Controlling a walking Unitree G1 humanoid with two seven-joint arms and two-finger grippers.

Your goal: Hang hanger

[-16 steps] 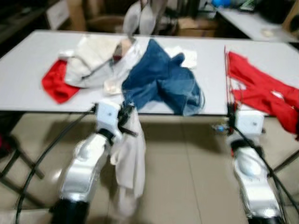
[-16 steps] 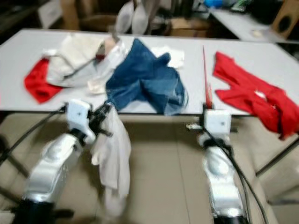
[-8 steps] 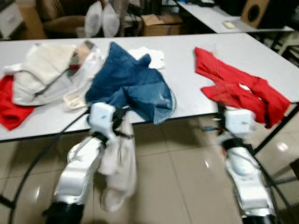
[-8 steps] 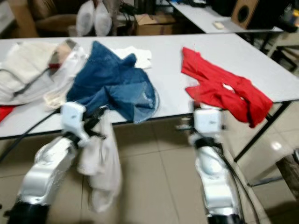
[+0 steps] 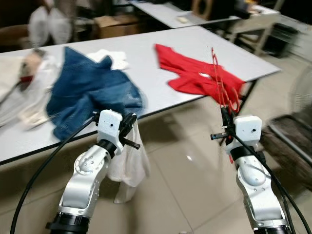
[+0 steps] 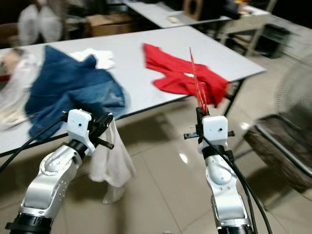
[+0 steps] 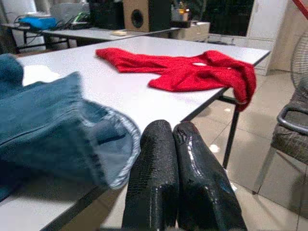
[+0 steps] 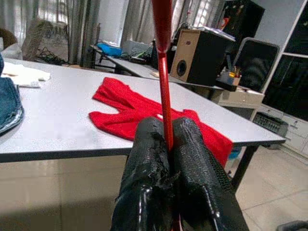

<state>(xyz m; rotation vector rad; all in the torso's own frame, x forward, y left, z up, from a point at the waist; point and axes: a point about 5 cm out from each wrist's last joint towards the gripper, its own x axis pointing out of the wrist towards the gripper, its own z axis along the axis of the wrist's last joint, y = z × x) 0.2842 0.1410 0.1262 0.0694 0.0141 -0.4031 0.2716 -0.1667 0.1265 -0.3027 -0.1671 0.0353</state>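
A thin red hanger (image 5: 218, 80) stands upright from my right gripper (image 5: 225, 118), which is shut on its lower end; in the right wrist view the red rod (image 8: 163, 72) rises from between the black fingers (image 8: 192, 144). My left gripper (image 5: 130, 130) is shut on a white garment (image 5: 127, 165) that hangs limp toward the floor. In the left wrist view its two fingers (image 7: 159, 168) are pressed together. Both grippers are held in front of the white table (image 5: 141, 61), just off its near edge.
On the table lie a blue denim garment (image 5: 83, 92) and a red garment (image 5: 195, 73). A fan (image 5: 298, 92) and a dark chair frame (image 5: 292, 141) stand to the right. Tiled floor lies below. More tables and a speaker (image 8: 199, 53) stand behind.
The camera has swung to the right, so the table and clothes have shifted left in the picture. Both grippers keep their hold, the right on the hanger and the left on the white garment.
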